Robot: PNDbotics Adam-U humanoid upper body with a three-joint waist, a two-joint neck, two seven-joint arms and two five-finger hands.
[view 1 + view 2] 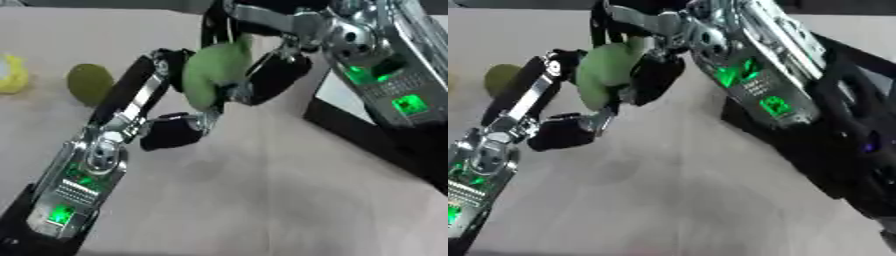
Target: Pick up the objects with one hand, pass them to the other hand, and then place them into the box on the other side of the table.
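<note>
Above the middle of the pale table [262, 200], both robot hands meet at one green, pear-shaped fruit [210, 75], which is in the air and does not touch the table. The left robot hand [166, 107] comes up from the lower left corner; its fingers are curled around the left and lower side of the fruit, and one dark fingertip lies below it. The right robot hand [276, 70] comes down from the upper right corner, and its fingers are bent against the right side and the top of the same fruit, so the fruit is held between the two hands. I cannot tell which hand carries more of it. On the table at the far left lies a round olive-green fruit [90, 83], well apart from the hands, and just beside it at the left edge is a yellow thing [12, 74], only partly seen. At the right side stands a black box [367, 135], partly hidden behind the right arm.
</note>
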